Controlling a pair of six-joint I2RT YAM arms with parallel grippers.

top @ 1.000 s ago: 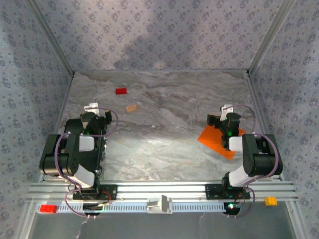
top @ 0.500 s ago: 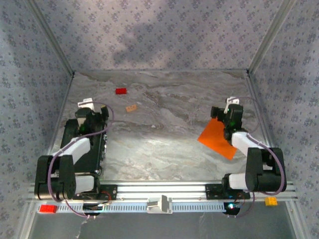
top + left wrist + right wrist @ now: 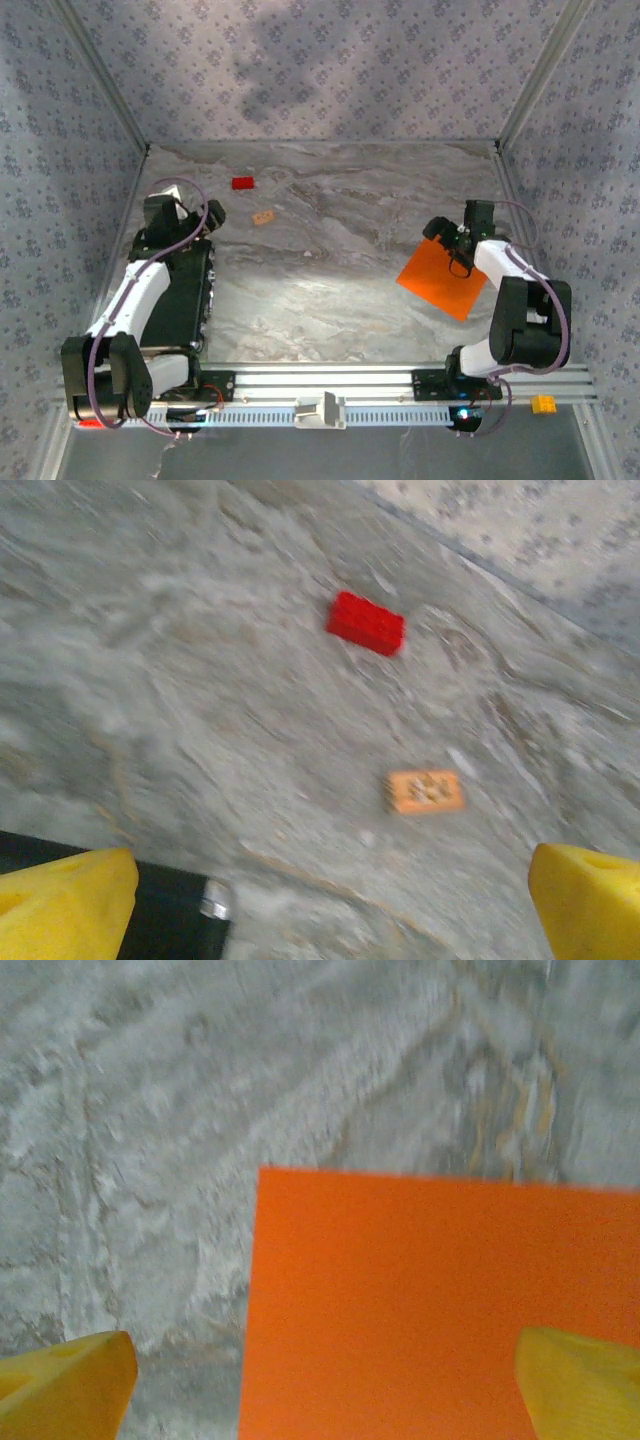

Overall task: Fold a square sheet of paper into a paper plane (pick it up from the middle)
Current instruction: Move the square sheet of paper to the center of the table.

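Note:
The square sheet of paper [image 3: 438, 281] lies flat on the marble table at the right, bright orange and uncreased. In the right wrist view its corner [image 3: 430, 1300] spreads under my right gripper [image 3: 320, 1390], whose yellow fingertips [image 3: 65, 1385] stand wide apart above it, open and holding nothing. From above, my right gripper [image 3: 442, 238] hovers at the sheet's far edge. At the left of the table my left gripper [image 3: 195, 212] is open too, its fingertips [image 3: 60, 900] spread over bare table in the left wrist view. A paper plane is out of view.
A small red block [image 3: 242, 183] [image 3: 365, 622] and a small tan block [image 3: 264, 216] [image 3: 425, 791] lie at the far left, ahead of the left gripper. A black pad [image 3: 185, 300] lies under the left arm. Patterned walls close in the table [image 3: 330, 250].
Both arms have turned their grippers. The right gripper stayed at the sheet's far edge. The left gripper rose higher.

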